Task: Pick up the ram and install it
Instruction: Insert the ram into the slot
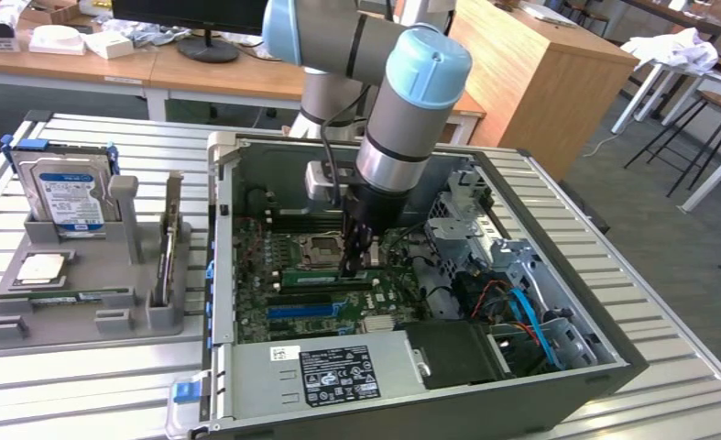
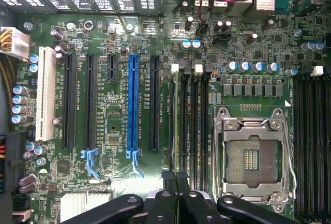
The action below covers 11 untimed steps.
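Observation:
The ram [image 1: 327, 276] is a narrow green stick standing on edge in a memory slot of the motherboard [image 1: 289, 323], inside the open computer case. In the wrist view the ram [image 2: 177, 115] shows edge-on as a thin greenish line between black slots, next to the empty CPU socket [image 2: 252, 157]. My gripper [image 1: 357, 266] reaches straight down into the case, right over the stick. Its black fingers are nearly shut, and the gripper [image 2: 177, 178] sits at one end of that slot. Whether the stick is clamped between them or the tips press on its top edge I cannot tell.
A grey parts holder [image 1: 42, 321] stands at the exterior view's left with a blue-labelled hard drive [image 1: 73, 197], a silver CPU chip [image 1: 40, 268] and an upright card [image 1: 170, 238]. The power supply [image 1: 335, 371], drive cages [image 1: 470, 229] and blue cables [image 1: 529, 312] crowd the case.

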Available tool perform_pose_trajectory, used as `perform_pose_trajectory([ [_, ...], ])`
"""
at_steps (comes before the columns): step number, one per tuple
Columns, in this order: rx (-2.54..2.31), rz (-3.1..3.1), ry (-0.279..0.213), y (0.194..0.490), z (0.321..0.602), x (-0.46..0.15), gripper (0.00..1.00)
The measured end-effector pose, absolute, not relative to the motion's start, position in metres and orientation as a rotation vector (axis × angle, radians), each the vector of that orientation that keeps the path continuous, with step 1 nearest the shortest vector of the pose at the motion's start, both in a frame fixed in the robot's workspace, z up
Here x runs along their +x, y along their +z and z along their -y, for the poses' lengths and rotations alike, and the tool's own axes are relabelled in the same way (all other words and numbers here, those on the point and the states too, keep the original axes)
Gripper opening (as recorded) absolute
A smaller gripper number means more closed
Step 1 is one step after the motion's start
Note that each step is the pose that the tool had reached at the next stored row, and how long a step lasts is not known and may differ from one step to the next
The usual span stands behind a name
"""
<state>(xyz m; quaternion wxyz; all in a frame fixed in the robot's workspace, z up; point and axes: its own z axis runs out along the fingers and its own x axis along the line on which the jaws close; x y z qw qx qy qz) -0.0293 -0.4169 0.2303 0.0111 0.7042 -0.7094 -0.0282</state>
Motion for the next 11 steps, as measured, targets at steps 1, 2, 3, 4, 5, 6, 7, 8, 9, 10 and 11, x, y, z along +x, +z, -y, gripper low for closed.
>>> perform_pose_trajectory([
  [1, 2.197, 2.213, -0.088, 0.2299, 0.4169, -0.0293, 0.11],
  [2, 2.197, 2.213, -0.088, 0.2296, 0.4169, -0.0293, 0.11],
  [3, 2.197, 2.213, -0.088, 0.2294, 0.4169, -0.0293, 0.11],
  [4, 2.197, 2.213, -0.088, 0.2294, 0.4169, -0.0293, 0.11],
  [5, 2.196, 2.213, -0.088, 0.2294, 0.417, -0.0293, 0.11],
  [6, 2.197, 2.213, -0.088, 0.2294, 0.417, -0.0293, 0.11],
  [7, 2.197, 2.213, -0.088, 0.2293, 0.4169, -0.0293, 0.11],
  [8, 2.197, 2.213, -0.088, 0.2292, 0.4169, -0.0293, 0.11],
  [9, 2.197, 2.213, -0.088, 0.2291, 0.4169, -0.0293, 0.11],
  [10, 2.197, 2.213, -0.088, 0.2289, 0.4169, -0.0293, 0.11],
  [11, 2.197, 2.213, -0.088, 0.2286, 0.4169, -0.0293, 0.11],
])
